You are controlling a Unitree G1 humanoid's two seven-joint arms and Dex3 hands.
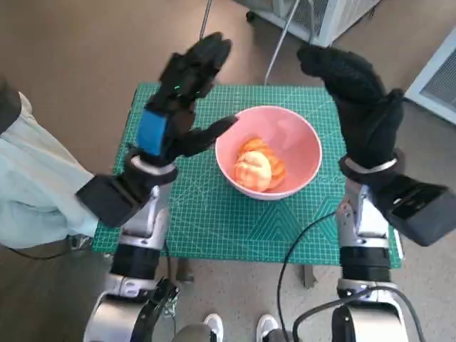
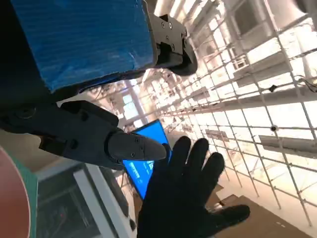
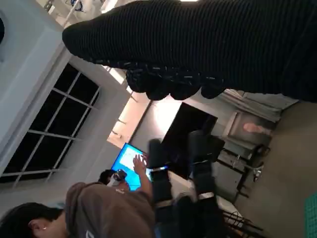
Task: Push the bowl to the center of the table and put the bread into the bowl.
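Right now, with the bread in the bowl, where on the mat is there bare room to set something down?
The green mat is bare along its near edge, below the pink bowl holding the bread, and at the near left corner. The left hand is well above the bowl's left rim; the right hand overhangs the far right corner.

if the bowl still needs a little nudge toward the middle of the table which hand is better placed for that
Left. The left hand has a finger well above the pink bowl's rim, not touching it. The right hand is raised beyond the bowl's other side, clear of it. The bread already lies inside.
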